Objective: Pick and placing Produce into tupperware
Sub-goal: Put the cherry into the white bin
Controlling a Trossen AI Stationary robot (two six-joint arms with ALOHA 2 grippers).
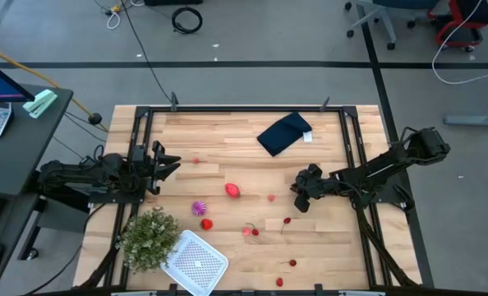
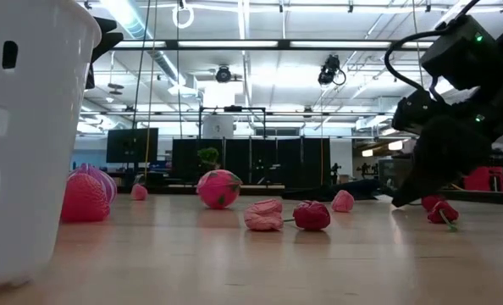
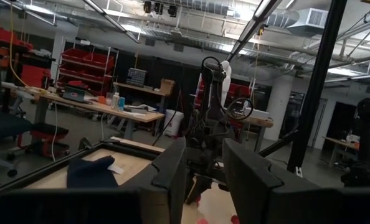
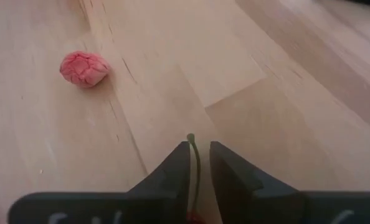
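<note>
Small red and pink toy fruits lie scattered over the wooden table: a strawberry-like piece (image 1: 232,190), a pink berry (image 1: 271,197) (image 4: 84,68), a stemmed cherry (image 1: 287,220) (image 2: 438,209), a red-and-pink pair (image 1: 250,231), and the spiky magenta piece (image 1: 199,207). The white perforated tupperware (image 1: 196,261) (image 2: 23,127) sits at the near edge, holding nothing. My right gripper (image 1: 298,201) (image 4: 199,155) is low over the table's middle, right of the pink berry, almost shut with a cherry between its fingers. My left gripper (image 1: 170,164) (image 3: 205,177) waits mostly closed at the left edge, pointing level to the right. My right gripper has a cherry between its two fingers. The green stem (image 4: 194,158) runs along the narrow gap and points out past the fingertips, and a bit of the red body (image 4: 194,219) shows farther back. The fingers slant down from the table's right. Whether the cherry is lifted I cannot tell.
A green bushy plant (image 1: 149,238) stands just left of the tupperware. A dark navy folded cloth (image 1: 283,133) lies near the far edge. More cherries (image 1: 292,263) lie near the near edge, and a small red piece (image 1: 196,161) is by the left gripper. A black frame borders the table.
</note>
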